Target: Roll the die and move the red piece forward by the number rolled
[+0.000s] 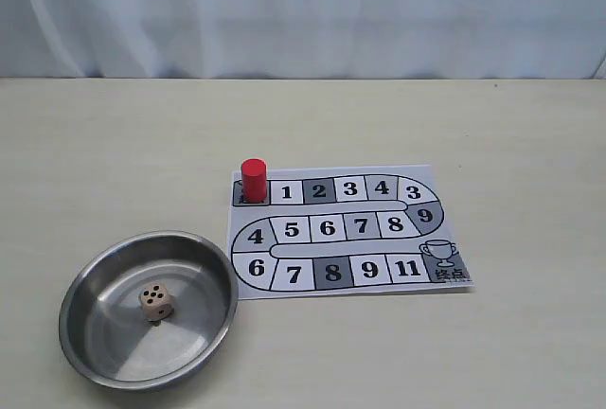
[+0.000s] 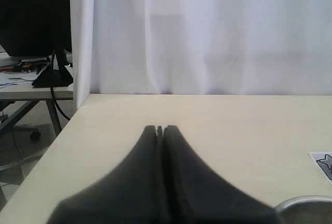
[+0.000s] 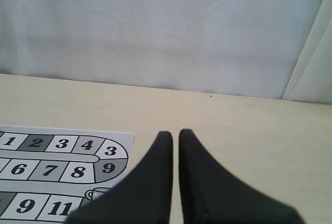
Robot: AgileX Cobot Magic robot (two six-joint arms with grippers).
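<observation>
The die (image 1: pixel 156 302), a pale wooden cube with several black pips on its top face, lies inside the steel bowl (image 1: pixel 85 281) at the front left. The red piece (image 1: pixel 253 180) stands upright on the dark first square of the board (image 1: pixel 417 239), just left of square 1. Neither gripper appears in the exterior view. In the left wrist view my left gripper (image 2: pixel 160 128) is shut with nothing in it, over bare table, with the bowl's rim (image 2: pixel 306 203) at the edge. My right gripper (image 3: pixel 175 133) is shut and empty, beside the board's curved end (image 3: pixel 52 167).
The cream table (image 1: pixel 473 125) runs back to a white curtain (image 1: pixel 303 11). Past the table's left edge, the left wrist view shows another desk with cables (image 2: pixel 36 79).
</observation>
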